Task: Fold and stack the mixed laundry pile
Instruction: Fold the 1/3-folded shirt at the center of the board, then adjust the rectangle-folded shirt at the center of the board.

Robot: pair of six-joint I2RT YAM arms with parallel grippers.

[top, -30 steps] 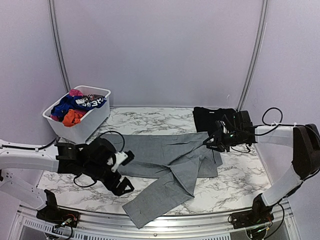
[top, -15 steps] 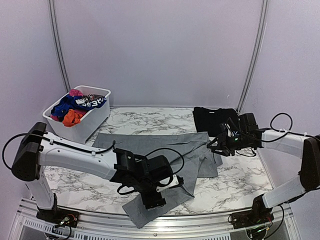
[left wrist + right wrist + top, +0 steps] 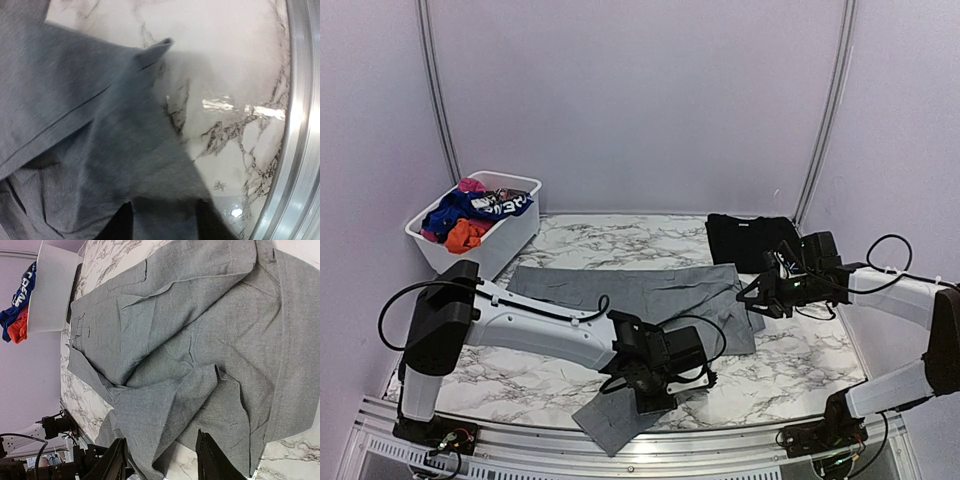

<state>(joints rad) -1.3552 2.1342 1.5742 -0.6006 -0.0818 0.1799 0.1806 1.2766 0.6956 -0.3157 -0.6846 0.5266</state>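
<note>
Grey cloth fills the middle of the marble counter (image 3: 800,360): a grey garment (image 3: 650,295), seemingly trousers, lies rumpled and partly folded over itself. Within the last second the left arm (image 3: 540,330) has swung from the counter's left side across to the garment's near end, by the front edge. Its jaws have narrowed from wide. Cloth sits between them in the wrist view, but whether they pinch it cannot be told. The right arm (image 3: 885,285) has barely moved and hovers at the garment's right edge, jaws parted and empty. By this the fold looks only just begun. A black garment (image 3: 745,235) lies folded at the far right. More clothes wait in the white basket (image 3: 505,240) at far left. White letters on a blue piece (image 3: 460,208) there can be read only in part.
</note>
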